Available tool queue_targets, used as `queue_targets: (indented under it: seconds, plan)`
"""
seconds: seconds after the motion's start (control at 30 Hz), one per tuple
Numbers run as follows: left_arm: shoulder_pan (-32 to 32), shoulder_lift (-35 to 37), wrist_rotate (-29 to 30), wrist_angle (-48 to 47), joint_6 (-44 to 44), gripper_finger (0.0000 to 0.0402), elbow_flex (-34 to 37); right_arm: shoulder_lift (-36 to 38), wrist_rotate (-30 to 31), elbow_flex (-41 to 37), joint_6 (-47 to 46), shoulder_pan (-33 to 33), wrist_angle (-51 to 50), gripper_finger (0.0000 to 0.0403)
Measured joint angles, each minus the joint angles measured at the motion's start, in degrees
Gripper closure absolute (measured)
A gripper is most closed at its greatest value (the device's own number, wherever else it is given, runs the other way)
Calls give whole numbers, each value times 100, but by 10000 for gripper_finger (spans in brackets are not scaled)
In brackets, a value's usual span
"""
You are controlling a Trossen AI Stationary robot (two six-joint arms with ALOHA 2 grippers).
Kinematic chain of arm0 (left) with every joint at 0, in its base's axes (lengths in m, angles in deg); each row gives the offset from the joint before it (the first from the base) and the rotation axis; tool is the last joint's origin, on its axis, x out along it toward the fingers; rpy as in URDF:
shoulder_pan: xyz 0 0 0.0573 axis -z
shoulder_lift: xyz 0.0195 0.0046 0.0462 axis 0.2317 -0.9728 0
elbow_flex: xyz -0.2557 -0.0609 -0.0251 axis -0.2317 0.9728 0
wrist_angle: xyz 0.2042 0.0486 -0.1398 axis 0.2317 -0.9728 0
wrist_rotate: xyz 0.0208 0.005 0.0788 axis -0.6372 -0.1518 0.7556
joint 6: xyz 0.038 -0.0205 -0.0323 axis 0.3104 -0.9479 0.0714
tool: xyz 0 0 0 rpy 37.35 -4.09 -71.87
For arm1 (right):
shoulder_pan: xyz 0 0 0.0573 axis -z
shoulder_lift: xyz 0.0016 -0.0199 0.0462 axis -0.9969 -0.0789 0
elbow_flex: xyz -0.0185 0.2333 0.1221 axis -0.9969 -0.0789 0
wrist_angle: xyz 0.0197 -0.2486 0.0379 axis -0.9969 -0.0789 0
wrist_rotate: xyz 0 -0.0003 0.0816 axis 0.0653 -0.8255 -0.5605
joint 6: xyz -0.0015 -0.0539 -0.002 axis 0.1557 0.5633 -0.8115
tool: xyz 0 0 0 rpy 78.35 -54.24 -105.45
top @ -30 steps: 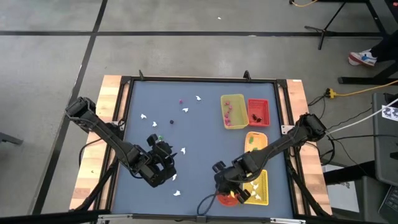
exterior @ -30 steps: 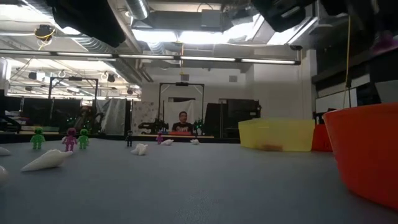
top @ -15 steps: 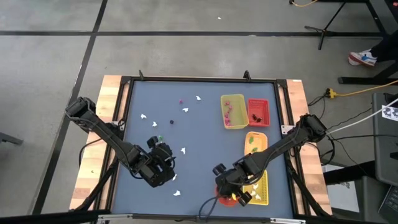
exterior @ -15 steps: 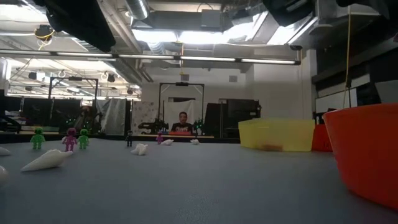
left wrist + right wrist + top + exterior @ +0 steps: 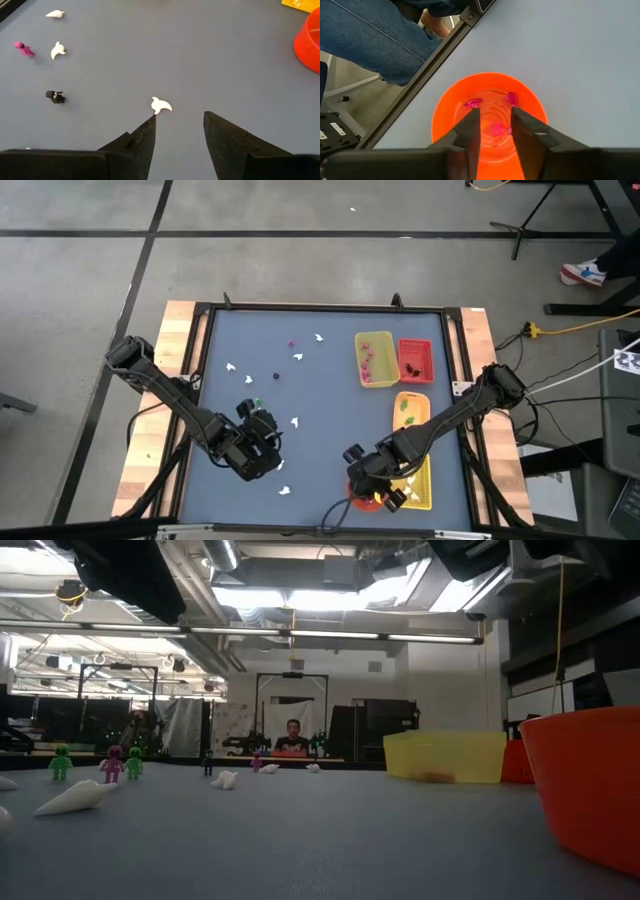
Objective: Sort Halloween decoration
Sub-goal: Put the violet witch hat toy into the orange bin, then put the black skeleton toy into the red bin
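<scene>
Two arms [image 5: 170, 395] — four trays [image 5: 374, 358], one orange bowl [image 5: 489, 120] holding three pink pieces [image 5: 472, 103].

The floor [image 5: 300, 250] is grey concrete crossed by dark lines, with cables [image 5: 575, 328] trailing at three o'clock. Beyond the table, long ceiling lights [image 5: 300, 635] glow at twelve o'clock above dark frames [image 5: 290, 705], where a person [image 5: 291, 738] sits.

No readable text, label, brand, number or sign anywhere.
</scene>
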Motion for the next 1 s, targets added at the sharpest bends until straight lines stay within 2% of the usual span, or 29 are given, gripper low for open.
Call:
queue_targets:
  seconds: [0.17, 0.3, 0.77, 1.0]
  plan:
    - [0, 0, 1, 0, 0, 251, 0, 0, 0, 0, 0, 0, 2, 252]
    - [0, 0, 2, 0, 0, 251, 0, 0, 0, -2, 0, 0, 4, 239]
    - [-28, 0, 42, 0, -12, 251, 0, -2, 57, -2, -4, 0, -2, 237]
    - [-493, 0, 25, -2, 29, 251, 0, 155, 70, -7, 50, 4, -356, 237]
